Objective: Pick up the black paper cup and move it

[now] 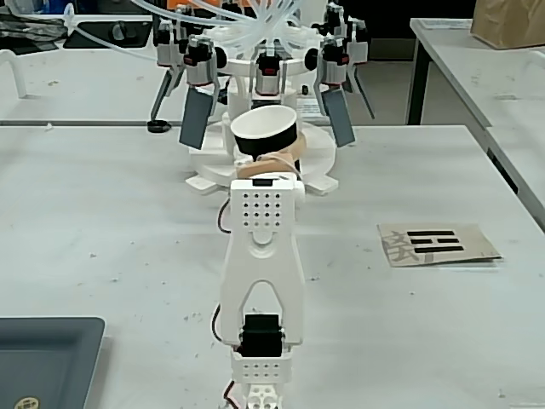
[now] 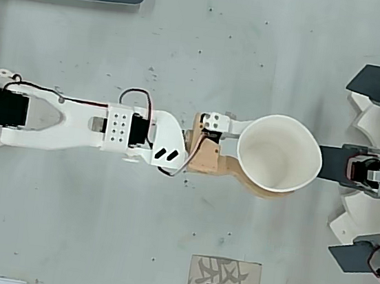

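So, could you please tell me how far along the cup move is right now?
Done: the end effector is shut on the black paper cup, lifted clear of the table. In hand: the cup hangs right beside the white machine, its rim reaching the middle paddle from overhead. Left: setting it down and releasing.

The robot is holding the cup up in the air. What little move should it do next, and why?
Probably a small push further forward toward the white machine. The gripper is shut on the black paper cup, which is held above the table. In the overhead view the cup's rim is right at the middle dark paddle, so it should creep slowly.
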